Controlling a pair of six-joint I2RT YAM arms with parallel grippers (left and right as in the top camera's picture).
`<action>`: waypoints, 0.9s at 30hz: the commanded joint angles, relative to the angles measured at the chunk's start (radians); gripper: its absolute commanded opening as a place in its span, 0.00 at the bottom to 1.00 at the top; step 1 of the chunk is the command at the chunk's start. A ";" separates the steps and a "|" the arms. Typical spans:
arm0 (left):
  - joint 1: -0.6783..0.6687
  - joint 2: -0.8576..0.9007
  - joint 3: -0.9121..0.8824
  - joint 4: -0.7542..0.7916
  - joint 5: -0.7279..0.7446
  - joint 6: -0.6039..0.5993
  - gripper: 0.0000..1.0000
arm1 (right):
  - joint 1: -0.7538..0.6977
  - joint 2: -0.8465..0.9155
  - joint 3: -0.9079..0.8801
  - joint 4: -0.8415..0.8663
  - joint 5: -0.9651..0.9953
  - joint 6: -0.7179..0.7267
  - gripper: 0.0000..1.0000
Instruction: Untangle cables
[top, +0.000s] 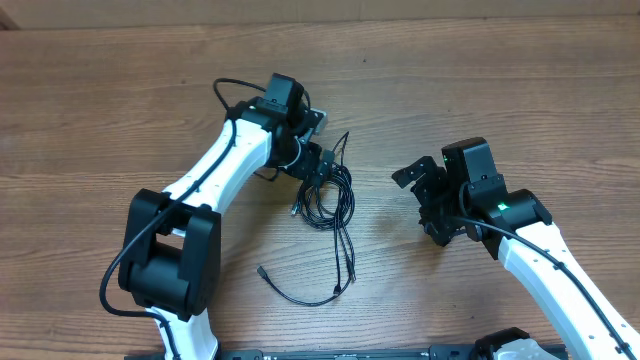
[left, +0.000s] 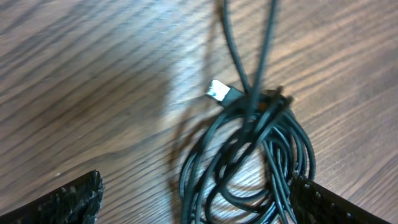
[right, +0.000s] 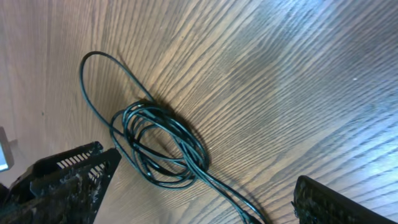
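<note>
Cables (top: 330, 200) lie in one tangle on table (top: 520, 80) — approx. none separated, most work left. L gripper (top: 322, 166) & R gripper (top: 412, 178): jaws wide open, holding nothing.

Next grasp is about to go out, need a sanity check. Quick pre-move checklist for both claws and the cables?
1. Left claw open and empty: ok.
2. Right claw open and empty: ok.
3. Cables separated: not ok, they are bunched in one coil.
4. Left claw positioned over the coil: ok.
5. A free end to grab: ok, silver plug pokes out of the coil.
6. Which cable that plug belongs to: cannot tell.
</note>
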 joint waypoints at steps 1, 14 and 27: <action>-0.040 0.020 0.000 0.018 -0.020 0.089 0.93 | -0.001 0.000 0.009 -0.002 0.026 -0.005 1.00; -0.052 0.168 0.000 0.085 -0.103 0.076 0.44 | -0.001 0.000 0.009 -0.018 0.028 -0.005 1.00; -0.050 0.086 0.066 -0.042 -0.092 -0.018 0.04 | -0.001 0.000 0.009 -0.051 -0.114 -0.341 0.95</action>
